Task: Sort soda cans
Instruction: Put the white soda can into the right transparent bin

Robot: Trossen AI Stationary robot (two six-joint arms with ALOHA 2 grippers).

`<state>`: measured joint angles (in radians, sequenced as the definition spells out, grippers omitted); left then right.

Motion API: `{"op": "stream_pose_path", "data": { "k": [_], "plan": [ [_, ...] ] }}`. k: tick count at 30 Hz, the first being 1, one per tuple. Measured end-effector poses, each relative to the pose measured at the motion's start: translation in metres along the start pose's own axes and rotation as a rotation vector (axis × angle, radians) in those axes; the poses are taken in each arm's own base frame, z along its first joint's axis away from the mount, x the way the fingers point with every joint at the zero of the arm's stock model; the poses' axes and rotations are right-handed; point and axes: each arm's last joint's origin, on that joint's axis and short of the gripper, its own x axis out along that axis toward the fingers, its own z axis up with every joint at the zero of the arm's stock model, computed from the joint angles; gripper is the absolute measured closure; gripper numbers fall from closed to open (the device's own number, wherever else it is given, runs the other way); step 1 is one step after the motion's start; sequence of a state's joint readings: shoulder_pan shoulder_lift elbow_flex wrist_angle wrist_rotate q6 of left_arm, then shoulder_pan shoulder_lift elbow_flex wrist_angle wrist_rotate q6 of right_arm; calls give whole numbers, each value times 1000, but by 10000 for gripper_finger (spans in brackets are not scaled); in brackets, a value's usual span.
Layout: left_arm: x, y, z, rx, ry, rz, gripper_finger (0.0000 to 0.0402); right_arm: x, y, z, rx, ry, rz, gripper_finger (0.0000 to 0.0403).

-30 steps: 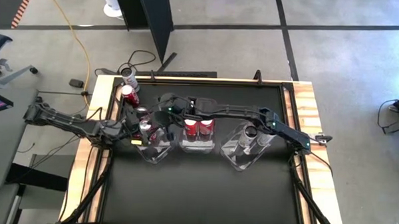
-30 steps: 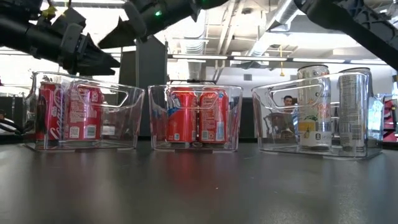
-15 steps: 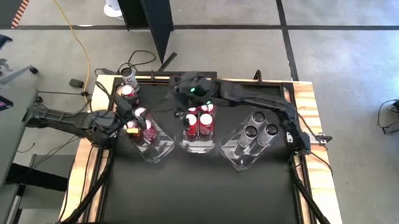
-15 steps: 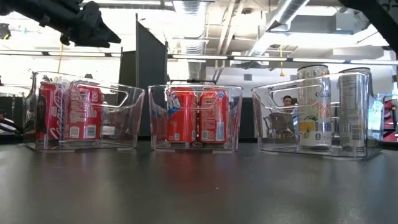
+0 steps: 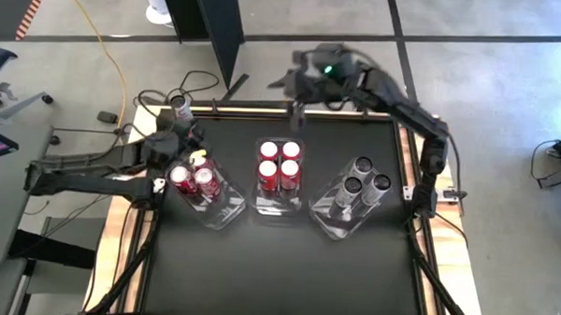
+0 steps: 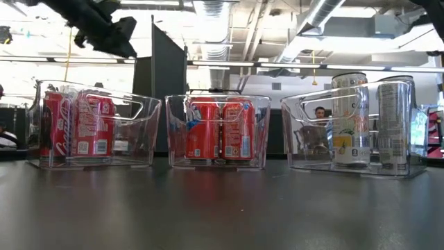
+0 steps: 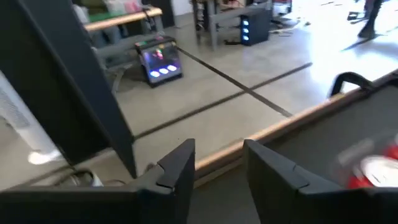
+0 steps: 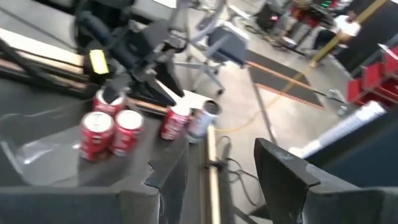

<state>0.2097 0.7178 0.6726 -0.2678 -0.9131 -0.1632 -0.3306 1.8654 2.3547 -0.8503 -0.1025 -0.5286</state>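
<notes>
Two arms above a worktop point(image 5: 286, 261) of binned soda cans point(image 5: 280, 163)

Left end effector point(image 5: 174, 138) hovered near two loose cans, fingers parted, empty; right end effector point(image 5: 297, 93) hung over the far edge, spread, holding nothing.

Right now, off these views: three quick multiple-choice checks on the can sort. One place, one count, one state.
1. The bin holding the silver cans is which in the row of three, seen from above?
A. the left one
B. the centre one
C. the right one

2. How many red cans stand in the middle bin?
A. two
B. four
C. six

3. The right end effector is:
A. shut on a red can
B. open and empty
C. shut on a silver can

Answers:
1 C: the high view shows three silver tops in the rightmost container.
2 B: the high view shows four red-rimmed tops in a two-by-two block.
3 B: its wrist view shows the fingers apart with nothing between them.
</notes>
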Motion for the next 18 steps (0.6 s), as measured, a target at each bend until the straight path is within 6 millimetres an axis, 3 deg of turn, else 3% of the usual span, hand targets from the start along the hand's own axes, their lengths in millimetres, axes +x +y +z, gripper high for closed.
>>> {"op": "stream_pose_path", "data": {
  "k": [4,8,13,18],
  "plan": [
    [15,-4,22,56,-18,63,280,-30,-26,-8,25,17,-75,204],
    [32,-4,38,117,7,138,265,-50,-48,-21,61,22,-80,204],
    [54,4,46,139,113,166,208,-56,-71,-37,92,-5,-53,204],
    [68,24,63,55,276,195,133,-50,-82,-52,62,-26,-30,204]
  ]
}}
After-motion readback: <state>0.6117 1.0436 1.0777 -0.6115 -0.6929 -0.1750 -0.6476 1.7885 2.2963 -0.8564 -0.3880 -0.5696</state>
